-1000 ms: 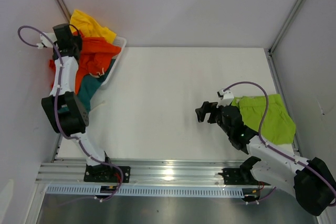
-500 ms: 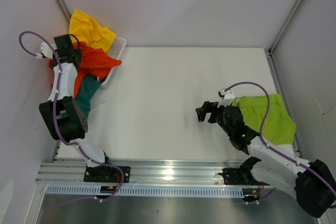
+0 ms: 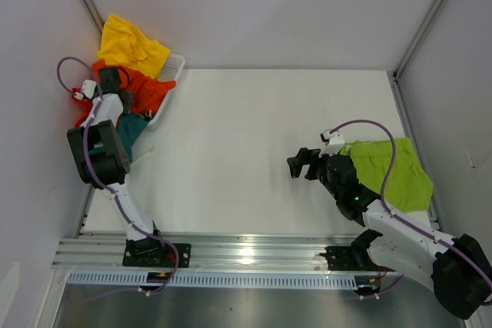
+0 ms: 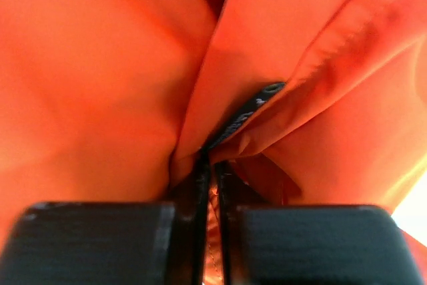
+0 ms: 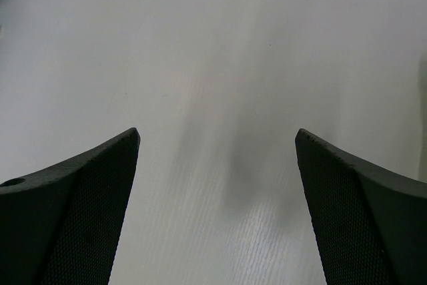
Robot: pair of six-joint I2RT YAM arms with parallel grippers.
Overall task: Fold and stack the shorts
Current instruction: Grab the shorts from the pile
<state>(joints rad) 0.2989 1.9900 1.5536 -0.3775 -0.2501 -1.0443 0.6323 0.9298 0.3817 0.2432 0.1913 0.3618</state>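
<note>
On L wrist cam only: left pincer (image 4: 209, 181) clamps orange shorts (image 4: 100, 71).

At ten o'clock in the top view the white basket (image 3: 176, 65) shows only its right rim; yellow shorts (image 3: 131, 42) and orange shorts (image 3: 146, 88) bury the rest. The left arm (image 3: 98, 155) hides part of the teal shorts (image 3: 134, 128). In the left wrist view orange cloth overruns every edge, blurred, its dark label (image 4: 250, 108) unreadable. At three o'clock the right arm (image 3: 361, 197) overlaps the lime green shorts (image 3: 403, 182).

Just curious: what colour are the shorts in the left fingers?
Orange; the shorts show best in the left wrist view.
</note>
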